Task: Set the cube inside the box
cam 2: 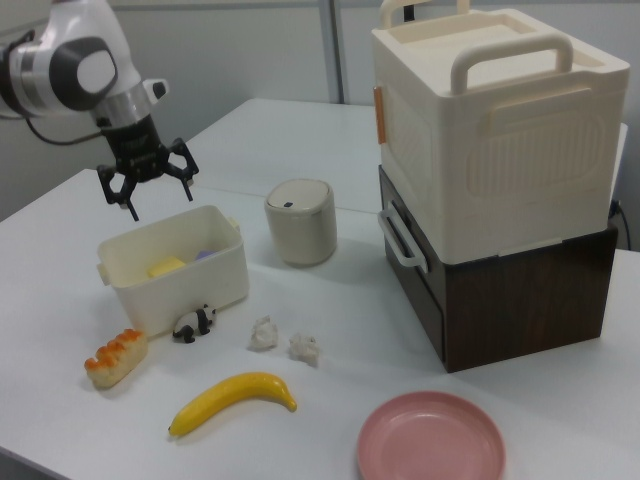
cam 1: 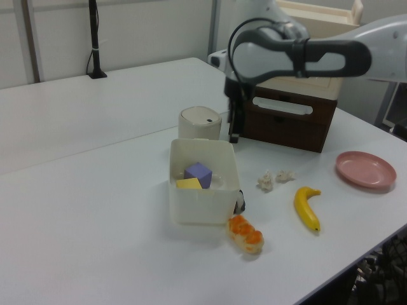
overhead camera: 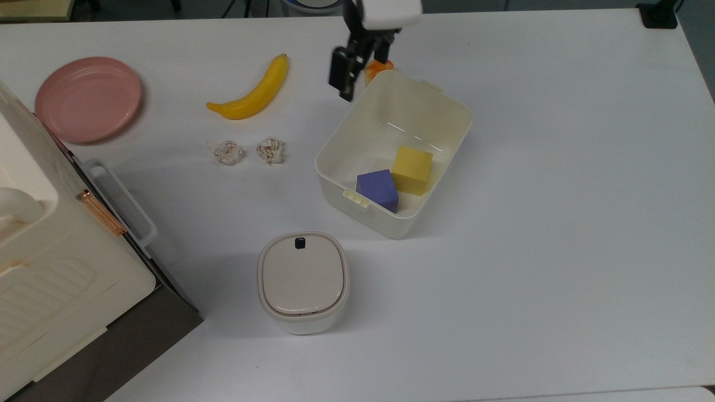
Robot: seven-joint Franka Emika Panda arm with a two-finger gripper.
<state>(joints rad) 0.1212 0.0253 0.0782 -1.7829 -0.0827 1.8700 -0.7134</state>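
The blue-purple cube (overhead camera: 378, 190) lies on the floor of the cream-white box (overhead camera: 460, 113), touching a pale yellow cube (overhead camera: 412, 169) near the box's front wall in the top view. The left view has the cube (cam 1: 198, 173) inside the box (cam 1: 203, 204) as well, and the right view gives a sliver of purple (cam 2: 205, 256) over the box wall (cam 2: 190, 282). My gripper (overhead camera: 357, 70) hangs open and empty above the box's far corner, apart from the cube. It also appears in the right view (cam 2: 160, 196) with its fingers spread, and in the left view (cam 1: 234, 130).
A lidded rounded container (overhead camera: 303, 282) stands in front of the box. A banana (overhead camera: 254, 92), two paper wads (overhead camera: 226, 152), a pink plate (overhead camera: 88, 99) and a large cream case (overhead camera: 56, 268) lie to the top view's left. An orange toy (cam 1: 245, 233) and a panda figure (cam 2: 192, 324) sit by the box.
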